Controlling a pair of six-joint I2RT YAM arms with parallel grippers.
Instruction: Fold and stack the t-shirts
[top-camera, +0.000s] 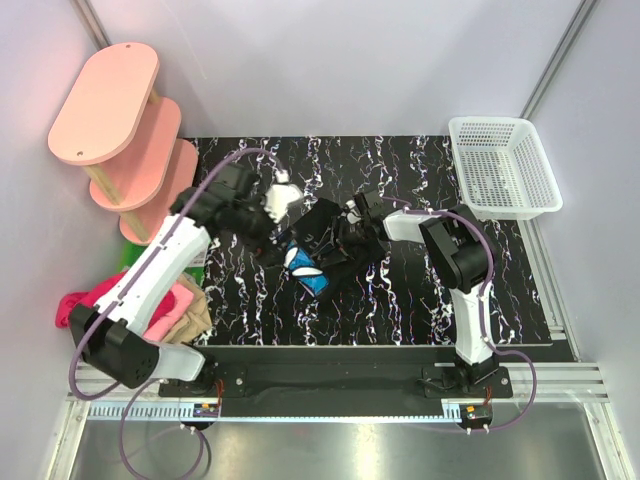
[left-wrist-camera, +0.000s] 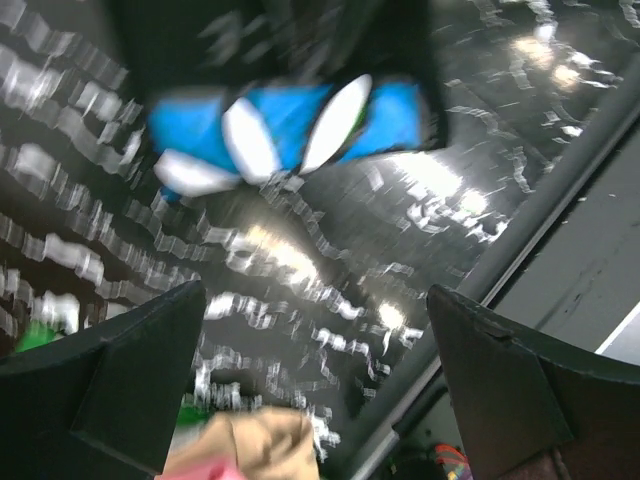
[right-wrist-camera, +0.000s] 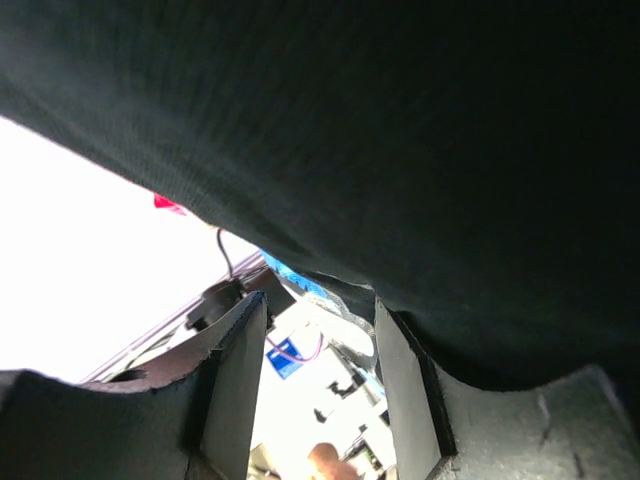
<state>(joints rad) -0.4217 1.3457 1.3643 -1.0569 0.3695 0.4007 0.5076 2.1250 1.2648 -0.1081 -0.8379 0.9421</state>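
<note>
On the left gripper (left-wrist-camera: 315, 295), fingers (left-wrist-camera: 120, 380) released and spread wide, nothing between them. Just ahead of those fingertips, in a blurred wrist view, the black tee (left-wrist-camera: 290, 130) with its blue-and-white print, down on the marbled table (left-wrist-camera: 420, 180). Low between the same fingers, back toward the wrist, a tan tee (left-wrist-camera: 250, 440) with a sliver of pink under it. Outside the left-hand finger, a small green patch (left-wrist-camera: 35, 335), too blurred to name.

On the right gripper (right-wrist-camera: 320, 305), fingers (right-wrist-camera: 230, 390) parted about halfway, daylight showing through the gap. Across and beyond the tips, black tee cloth, draped over the right-hand finger and filling the upper wrist view. No fold visibly pinched between the pads.

From above, both grippers close together over the tee at mid-table, print just nearer the bases than the fingers. Well back from the left fingers, beside that arm, pink tees (top-camera: 85, 300) and the tan one. Far off beyond the right fingers, a white basket (top-camera: 500, 165). Left of the left fingers, a pink shelf (top-camera: 110, 110).
</note>
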